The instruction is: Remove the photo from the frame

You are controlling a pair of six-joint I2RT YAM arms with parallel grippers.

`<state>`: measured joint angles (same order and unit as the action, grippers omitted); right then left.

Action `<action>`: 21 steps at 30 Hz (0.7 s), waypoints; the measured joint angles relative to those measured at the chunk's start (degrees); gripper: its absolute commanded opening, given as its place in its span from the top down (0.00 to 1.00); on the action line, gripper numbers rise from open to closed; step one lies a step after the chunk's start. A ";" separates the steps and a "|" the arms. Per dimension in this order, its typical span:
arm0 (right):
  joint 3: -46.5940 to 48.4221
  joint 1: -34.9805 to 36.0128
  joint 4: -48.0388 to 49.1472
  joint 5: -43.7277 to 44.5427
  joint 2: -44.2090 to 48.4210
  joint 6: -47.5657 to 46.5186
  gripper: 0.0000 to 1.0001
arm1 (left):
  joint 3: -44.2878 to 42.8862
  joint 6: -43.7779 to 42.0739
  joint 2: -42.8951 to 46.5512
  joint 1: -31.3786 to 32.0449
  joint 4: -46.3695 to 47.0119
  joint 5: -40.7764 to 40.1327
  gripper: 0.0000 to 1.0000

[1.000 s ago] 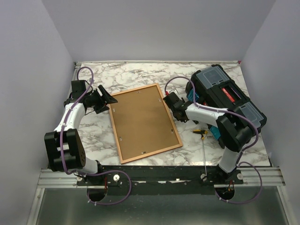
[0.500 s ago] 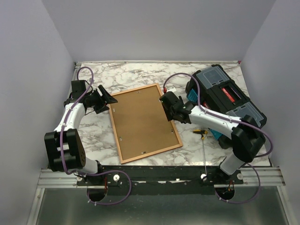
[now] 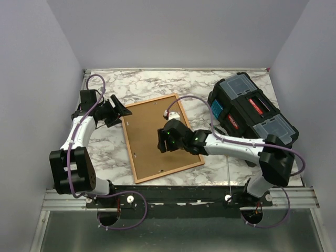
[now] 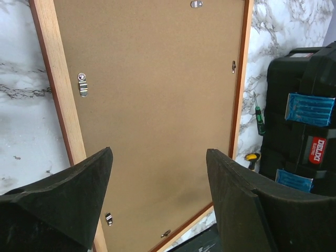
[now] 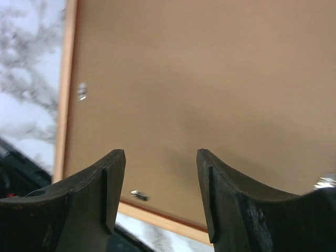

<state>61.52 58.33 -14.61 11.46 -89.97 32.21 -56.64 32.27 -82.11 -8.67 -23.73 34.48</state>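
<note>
Firstly, top external, frame [image 3: 142, 131]: lies back-up at the centre of the table [image 3: 152, 86]; brown board showing; long sides run 11 to 5 o'clock; black toolbox [image 3: 252, 113] at its 3 o'clock, apart.
Top external, grippers: left gripper [image 3: 119, 111] at the frame's 10 o'clock corner; right gripper [image 3: 160, 141] over the board, at its middle.
Left wrist, left gripper [image 4: 157, 194]: jaws wide apart, nothing between; frame [image 4: 157, 79] beyond; contact not discernible; retaining clip [image 4: 82, 84] at the board's 9 o'clock edge; screwdriver [image 4: 259, 121] between frame and toolbox [image 4: 304, 121].
Right wrist, right gripper [image 5: 160, 194]: jaws parted over bare board, holding nothing; retaining clip [image 5: 81, 91] at 9 o'clock, blurred.
</note>
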 measured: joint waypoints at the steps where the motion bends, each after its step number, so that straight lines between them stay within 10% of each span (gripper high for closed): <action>1: 0.74 1.51 0.35 0.07 -1.51 1.33 0.37 | 0.00 -0.17 0.35 0.17 -0.15 -0.37 0.25; 21: 26.51 21.24 -6.75 13.42 -28.35 14.73 0.48 | 10.84 0.96 16.94 1.62 -9.84 -16.65 0.23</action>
<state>88.03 79.57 -21.37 24.88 -118.32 46.94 -45.80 33.23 -65.17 -7.05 -33.56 17.82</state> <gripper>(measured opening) 0.519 0.769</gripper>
